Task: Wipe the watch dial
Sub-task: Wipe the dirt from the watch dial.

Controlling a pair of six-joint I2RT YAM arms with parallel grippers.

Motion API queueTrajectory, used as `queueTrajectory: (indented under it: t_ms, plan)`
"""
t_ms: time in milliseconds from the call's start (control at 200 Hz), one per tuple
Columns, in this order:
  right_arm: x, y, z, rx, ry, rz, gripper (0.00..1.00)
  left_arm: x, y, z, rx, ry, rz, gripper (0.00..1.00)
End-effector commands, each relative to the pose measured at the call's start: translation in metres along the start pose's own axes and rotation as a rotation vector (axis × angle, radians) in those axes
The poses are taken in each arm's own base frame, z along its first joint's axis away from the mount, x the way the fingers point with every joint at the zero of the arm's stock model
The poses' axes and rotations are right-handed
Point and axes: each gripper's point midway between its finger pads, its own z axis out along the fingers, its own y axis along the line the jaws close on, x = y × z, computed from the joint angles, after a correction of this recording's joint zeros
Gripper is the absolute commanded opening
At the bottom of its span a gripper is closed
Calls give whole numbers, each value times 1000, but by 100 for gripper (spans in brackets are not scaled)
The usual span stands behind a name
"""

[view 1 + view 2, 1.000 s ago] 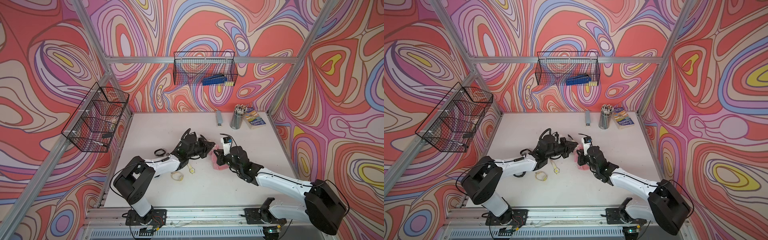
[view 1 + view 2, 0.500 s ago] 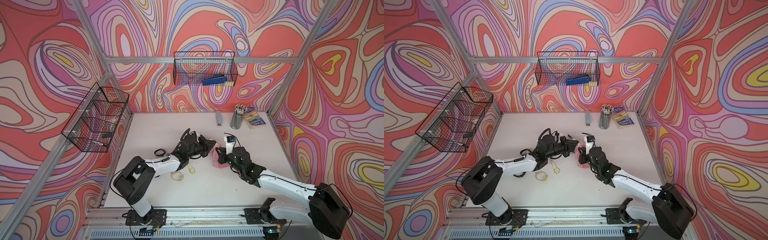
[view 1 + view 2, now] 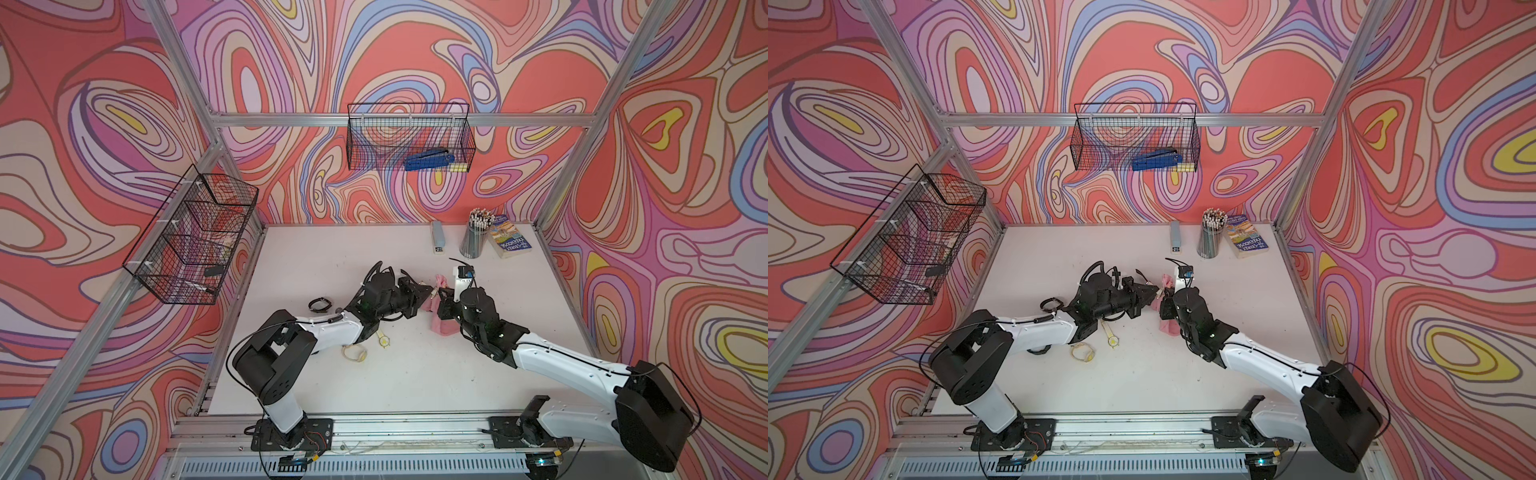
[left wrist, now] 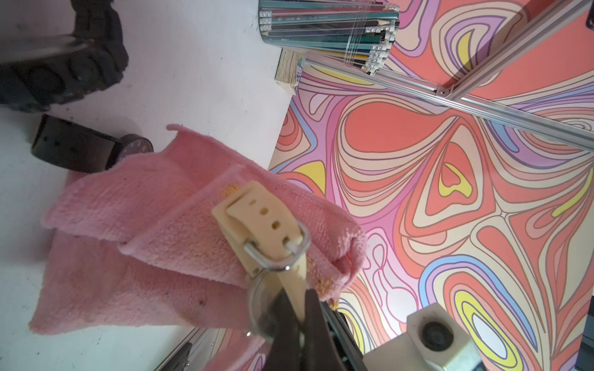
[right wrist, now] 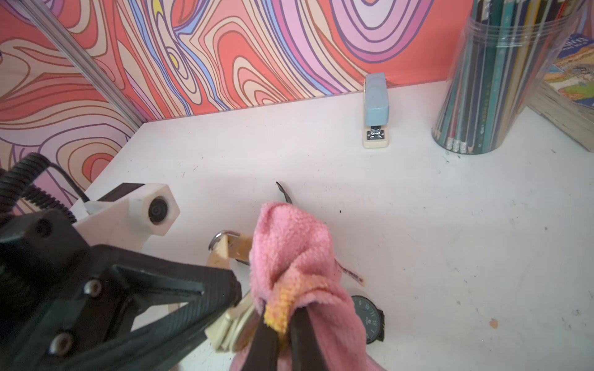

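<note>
My left gripper (image 4: 300, 308) is shut on the strap of a cream watch (image 4: 257, 221). Its round dial (image 4: 258, 308) shows edge-on beside the fingers. A pink cloth (image 5: 289, 253) is bunched in my right gripper (image 5: 283, 324), which is shut on it, and its fold presses against the cream watch (image 5: 229, 249). In both top views the two grippers meet tip to tip at mid-table, left gripper (image 3: 428, 291) and right gripper (image 3: 442, 297), with the cloth (image 3: 1169, 326) hanging to the table.
A black watch (image 5: 368, 316) lies on the table right by the cloth. A stapler (image 3: 437, 237), pencil cup (image 3: 473, 241) and book (image 3: 509, 241) stand at the back right. More watches and bands (image 3: 384, 340) lie by the left arm. Wire baskets (image 3: 409, 137) hang on the walls.
My right gripper has shifted a little with the cloth against the cream watch. The left arm has hardly moved.
</note>
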Motion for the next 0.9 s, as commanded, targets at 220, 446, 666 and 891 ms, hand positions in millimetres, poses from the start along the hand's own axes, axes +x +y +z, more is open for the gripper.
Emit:
queueTrajectory:
  t_ms: [220,446,666,891]
  plan:
    - [27,-14,-33,-39,28,23,0,15,-9,3,20,73,-23,0]
    - [41,5,-48,-203,42,-32,0,15,-9,4,23,76,-30,0]
    - [14,35,-50,-325,-18,-78,0,14,-2,4,3,68,-36,0]
    - [5,57,-32,-362,-15,-98,0,17,3,9,-4,72,-40,0]
